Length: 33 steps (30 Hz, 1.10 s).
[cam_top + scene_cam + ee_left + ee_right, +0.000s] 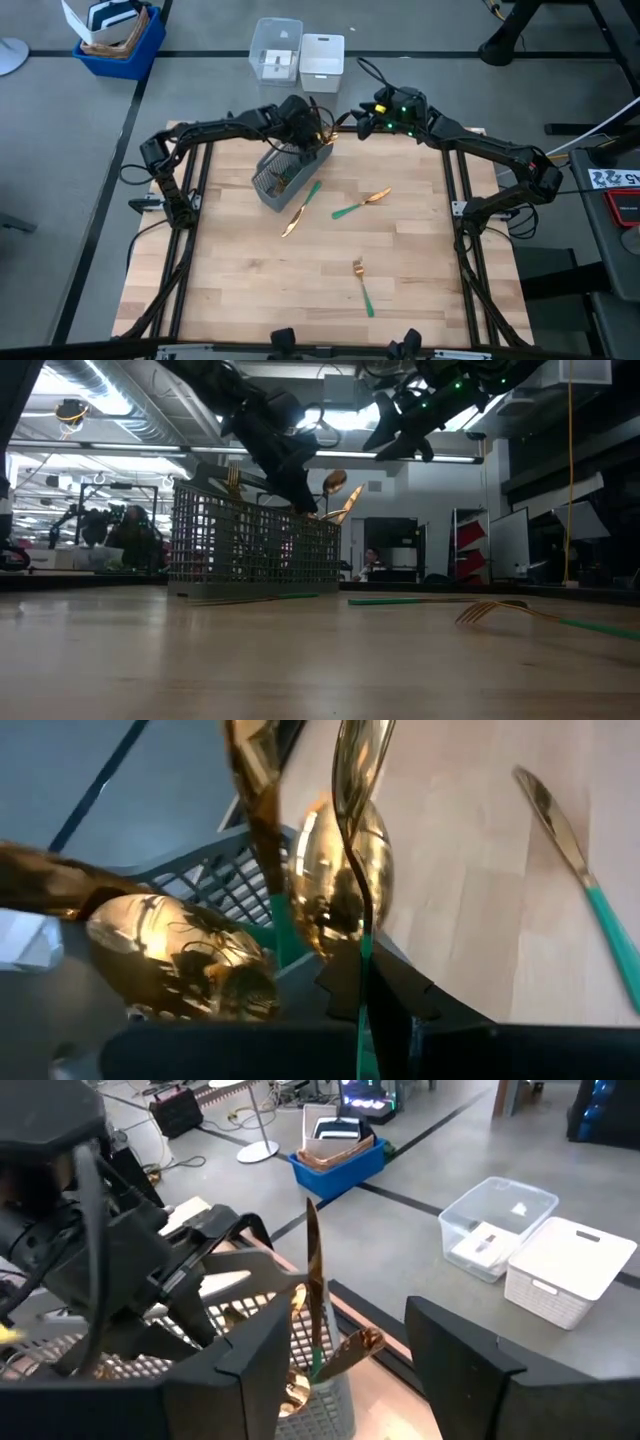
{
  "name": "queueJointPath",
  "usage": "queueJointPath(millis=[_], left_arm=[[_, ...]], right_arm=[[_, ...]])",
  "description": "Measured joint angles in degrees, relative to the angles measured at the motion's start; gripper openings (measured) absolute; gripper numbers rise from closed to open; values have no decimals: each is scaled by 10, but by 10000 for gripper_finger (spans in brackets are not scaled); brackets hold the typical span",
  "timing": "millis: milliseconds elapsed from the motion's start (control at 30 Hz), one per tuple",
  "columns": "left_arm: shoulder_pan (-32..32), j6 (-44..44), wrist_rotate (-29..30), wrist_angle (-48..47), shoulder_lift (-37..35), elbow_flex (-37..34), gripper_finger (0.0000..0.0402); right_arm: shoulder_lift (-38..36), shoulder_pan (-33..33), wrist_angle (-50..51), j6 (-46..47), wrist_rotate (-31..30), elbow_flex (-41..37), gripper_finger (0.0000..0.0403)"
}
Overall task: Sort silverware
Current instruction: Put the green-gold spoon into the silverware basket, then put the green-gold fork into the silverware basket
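The silverware has shiny gold heads and thin teal-green handles. Three pieces lie flat on the wooden table [250, 290], all on the side of the caddy [290, 172] that faces the open table: a knife [300, 209] just beside the caddy, a spoon [361, 204] a little farther out, and a fork [362, 285] well apart from it, near the front edge. More pieces stand upright inside the caddy, with their gold heads up; in the left wrist view the spoon bowls [340, 880] look round and mirror-like.

The caddy is a grey mesh box with a grid of small holes, and it stands at the back part of the table. The table top is made of pale wood strips.

The left gripper [300, 125] hangs over the caddy with the arm bent down, its jaws pressed together; what it pinches I cannot tell. The right gripper [362, 120] hovers just beside the caddy, at its back corner, with jaws about half open and holding nothing.
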State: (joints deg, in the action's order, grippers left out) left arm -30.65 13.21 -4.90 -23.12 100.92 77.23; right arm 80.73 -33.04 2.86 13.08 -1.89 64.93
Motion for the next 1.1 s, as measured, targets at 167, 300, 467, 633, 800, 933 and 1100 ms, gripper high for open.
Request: queueJointPath(millis=[167, 300, 467, 633, 800, 933, 1100], left_arm=[[12, 33, 3, -8, 1, -1, 8], [19, 56, 16, -19, 1, -1, 18], [29, 52, 68, -22, 2, -2, 39], [38, 40, 102, -23, 2, -2, 76], [47, 13, 104, -20, -3, 10, 92], [52, -7, 102, -13, -28, 22, 84], [56, -43, 100, -29, -80, 22, 70]], right_arm=[[0, 0, 9, 0, 0, 0, 201], [0, 0, 13, 0, 0, 0, 201], [0, 0, 18, 0, 8, 0, 201], [0, 0, 18, 1, 26, 0, 201], [0, 0, 20, 1, 31, 0, 201], [-11, 0, 30, 17, 64, 0, 201], [-39, 5, 88, 61, 134, 0, 201]])
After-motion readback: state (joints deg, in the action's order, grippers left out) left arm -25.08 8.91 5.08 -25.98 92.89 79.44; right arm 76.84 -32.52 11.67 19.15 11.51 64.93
